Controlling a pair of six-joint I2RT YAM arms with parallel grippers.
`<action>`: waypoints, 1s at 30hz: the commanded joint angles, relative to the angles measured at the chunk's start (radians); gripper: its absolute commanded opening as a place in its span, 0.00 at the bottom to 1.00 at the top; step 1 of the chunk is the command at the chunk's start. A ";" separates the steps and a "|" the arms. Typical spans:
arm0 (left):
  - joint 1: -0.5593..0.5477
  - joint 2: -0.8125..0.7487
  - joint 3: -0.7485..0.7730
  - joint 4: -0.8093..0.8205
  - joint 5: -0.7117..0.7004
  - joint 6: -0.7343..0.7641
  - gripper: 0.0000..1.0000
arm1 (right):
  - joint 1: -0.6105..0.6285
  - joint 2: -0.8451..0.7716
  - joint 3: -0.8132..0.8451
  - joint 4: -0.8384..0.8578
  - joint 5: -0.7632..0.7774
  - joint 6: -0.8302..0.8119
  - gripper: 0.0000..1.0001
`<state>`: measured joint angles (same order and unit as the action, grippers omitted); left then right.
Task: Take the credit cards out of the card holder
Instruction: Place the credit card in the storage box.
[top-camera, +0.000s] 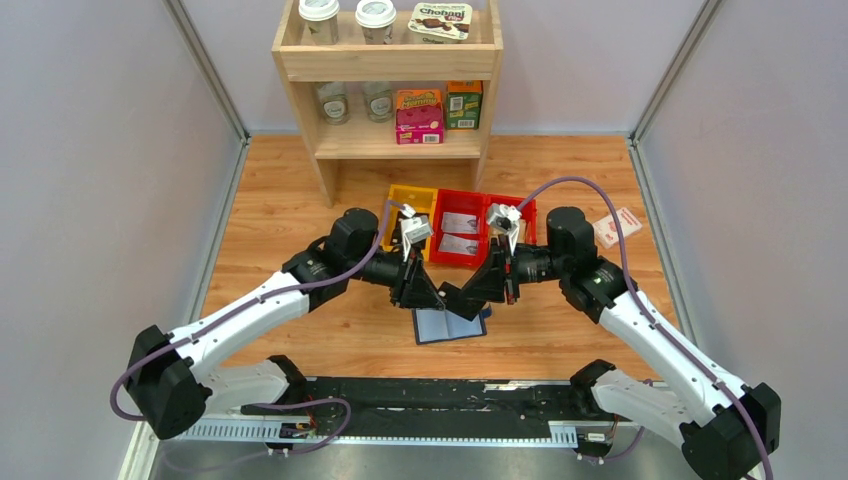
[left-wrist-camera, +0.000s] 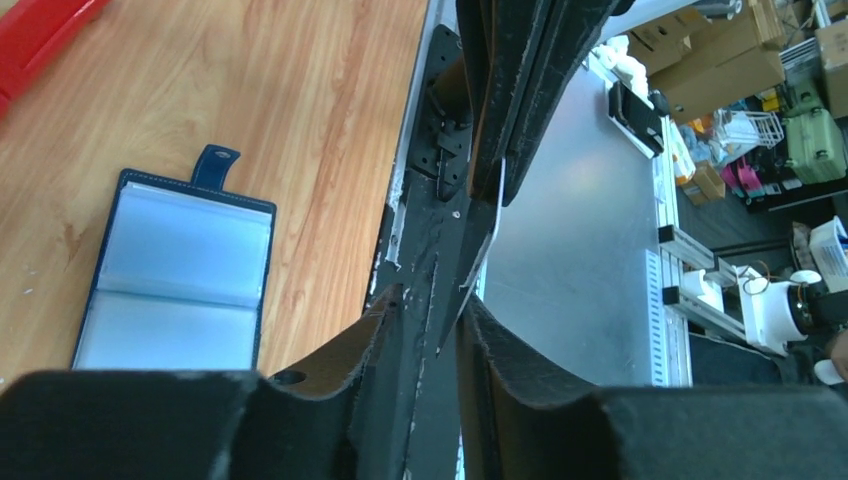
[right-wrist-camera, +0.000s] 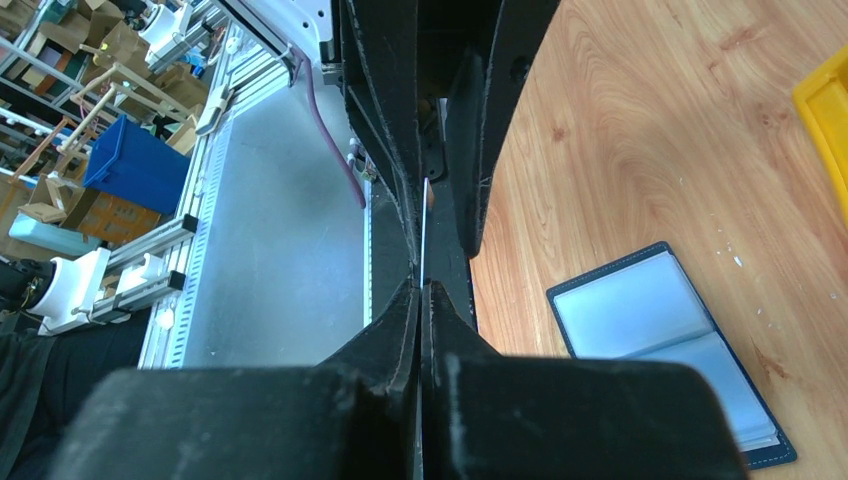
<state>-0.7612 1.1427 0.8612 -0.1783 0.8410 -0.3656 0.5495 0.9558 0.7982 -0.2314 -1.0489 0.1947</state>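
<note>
The navy card holder (top-camera: 450, 325) lies open and flat on the wooden table, its pale blue sleeves facing up; it also shows in the left wrist view (left-wrist-camera: 180, 280) and the right wrist view (right-wrist-camera: 660, 340). Both grippers meet tip to tip high above the table. My right gripper (right-wrist-camera: 424, 285) is shut on a thin credit card (right-wrist-camera: 424, 225) seen edge-on. In the left wrist view the card (left-wrist-camera: 485, 235) hangs from the right gripper's fingers (left-wrist-camera: 520, 90). Its free end reaches between the parted fingers of my left gripper (left-wrist-camera: 432, 300), which is open around it.
A yellow bin (top-camera: 405, 205) and red bins (top-camera: 460, 235) stand just behind the grippers. A wooden shelf (top-camera: 390, 90) with cups and boxes stands at the back. A white-and-red box (top-camera: 617, 226) lies at the right. A black rail (top-camera: 430, 400) runs along the near edge.
</note>
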 joint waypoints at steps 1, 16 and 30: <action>0.000 -0.041 -0.021 0.086 0.041 -0.004 0.29 | 0.004 -0.011 -0.013 0.075 0.010 0.028 0.00; 0.034 -0.092 -0.022 -0.033 -0.279 -0.004 0.00 | -0.029 -0.028 0.010 -0.064 0.217 -0.008 0.52; 0.301 0.197 0.188 -0.303 -0.612 0.005 0.00 | -0.042 -0.247 -0.020 -0.287 0.881 0.012 1.00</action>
<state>-0.4953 1.2079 0.9482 -0.4229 0.3099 -0.3866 0.5125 0.7837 0.7841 -0.4492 -0.4324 0.1886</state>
